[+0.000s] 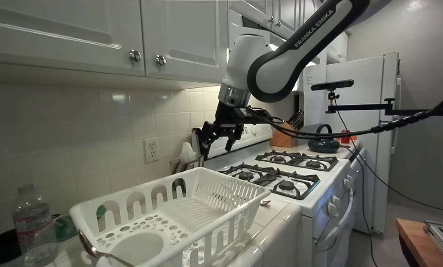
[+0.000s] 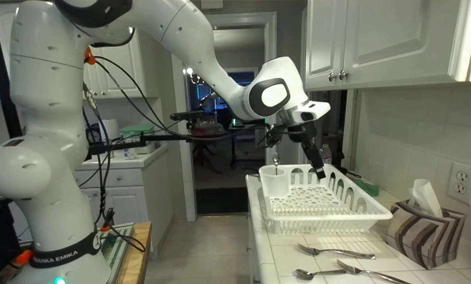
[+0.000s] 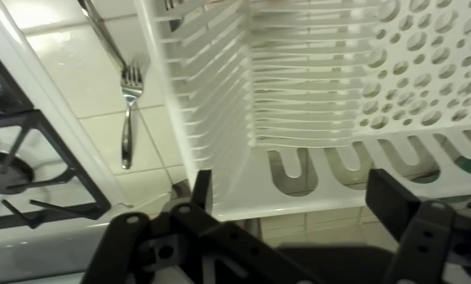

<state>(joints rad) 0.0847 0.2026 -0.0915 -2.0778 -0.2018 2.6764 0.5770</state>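
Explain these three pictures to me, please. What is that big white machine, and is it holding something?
It is a robot arm ending in a black claw. Two pictures are taken from outside it; the third looks down from its wrist, past the claw. On the tiled counter stand a white dish rack and a striped tissue box; two forks and a spoon lie nearby. The claw hangs near the dish rack, wide open, with nothing held.

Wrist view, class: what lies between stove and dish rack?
The wrist view shows white tiles beside the rack, with a fork, another utensil's handle and, partly hidden, probably the tissue box.
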